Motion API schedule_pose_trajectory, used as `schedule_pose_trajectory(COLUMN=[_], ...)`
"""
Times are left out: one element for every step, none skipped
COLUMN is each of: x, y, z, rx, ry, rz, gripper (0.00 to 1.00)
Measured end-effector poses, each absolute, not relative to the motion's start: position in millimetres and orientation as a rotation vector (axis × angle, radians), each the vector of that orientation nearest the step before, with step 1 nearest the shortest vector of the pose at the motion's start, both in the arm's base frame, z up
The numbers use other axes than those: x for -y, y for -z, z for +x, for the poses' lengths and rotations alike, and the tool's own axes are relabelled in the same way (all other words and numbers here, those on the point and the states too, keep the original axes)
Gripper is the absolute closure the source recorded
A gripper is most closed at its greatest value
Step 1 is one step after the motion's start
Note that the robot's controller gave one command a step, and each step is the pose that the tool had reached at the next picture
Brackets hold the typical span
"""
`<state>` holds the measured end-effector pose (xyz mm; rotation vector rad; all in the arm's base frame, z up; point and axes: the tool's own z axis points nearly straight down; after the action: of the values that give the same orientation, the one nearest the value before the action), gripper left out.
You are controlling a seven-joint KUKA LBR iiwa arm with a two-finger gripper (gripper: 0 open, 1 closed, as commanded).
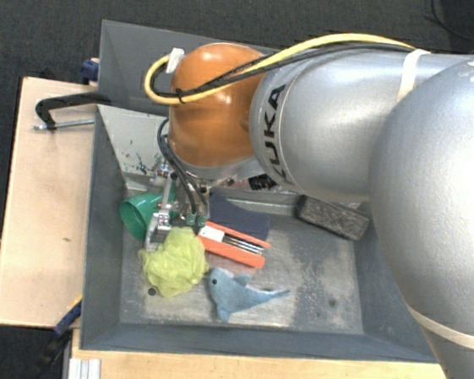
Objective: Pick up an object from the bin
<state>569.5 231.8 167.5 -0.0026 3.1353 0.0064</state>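
Objects lie loose on the floor of the grey metal bin, most of them gathered in its left half. The silver arm comes in from the right and covers the bin's upper right, and its wrist carries a rounded orange cover with a yellow cable looped over it.

Below that cover the gripper points down at the left part of the floor. Its tip sits at the upper edge of a yellow-green fuzzy lump, which looks like crumpled cloth or a soft ball. Whether the tip touches the lump cannot be told. Nor can I tell whether the pincer stands wide or narrow, since the wrist hardware hides that part, and nothing can be seen held in it.

A green plastic cup lies on its side just left of the gripper. On the gripper's right is an orange hand tool with grey metal parts, its near end just beside the lump. A dark blue flat block lies behind the tool, touching it. A light blue fish-shaped toy rests near the front wall, just right of the lump. A grey rectangular sponge-like block lies well apart, by the back wall under the arm.
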Motion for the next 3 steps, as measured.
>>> schedule_pose_trajectory(x=[-228,-228,-223], y=[-122,-121,-160], z=[575.1,574.9,579.7], rx=[-3.136,-3.137,-3.138], ry=[-0.006,-0.006,-0.004], rz=[-0.066,-0.066,-0.083], gripper=[1.00,1.00,1.00])
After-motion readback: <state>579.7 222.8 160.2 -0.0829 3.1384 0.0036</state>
